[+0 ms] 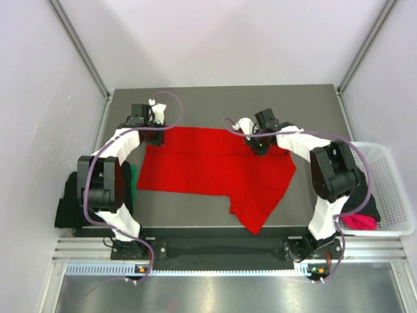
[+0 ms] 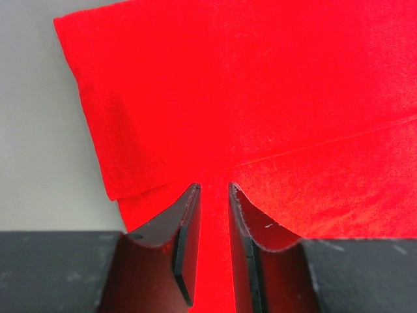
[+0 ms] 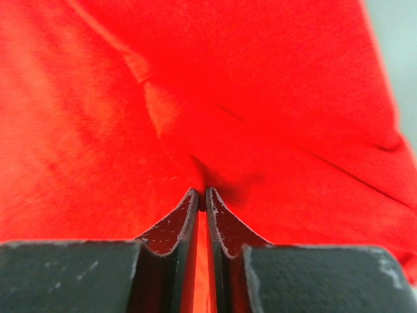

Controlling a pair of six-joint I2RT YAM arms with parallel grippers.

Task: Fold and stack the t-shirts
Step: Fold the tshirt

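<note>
We see the red shirt (image 1: 212, 168) spread flat mid-bench (image 1: 313, 104), our left fingers (image 2: 214, 195) part open above its far left corner and our right fingers (image 3: 202, 195) pinched on its far right edge.

Red t-shirt (image 1: 208, 168) spread flat mid-table, near corner folded, possibly pinched at far edge
</note>
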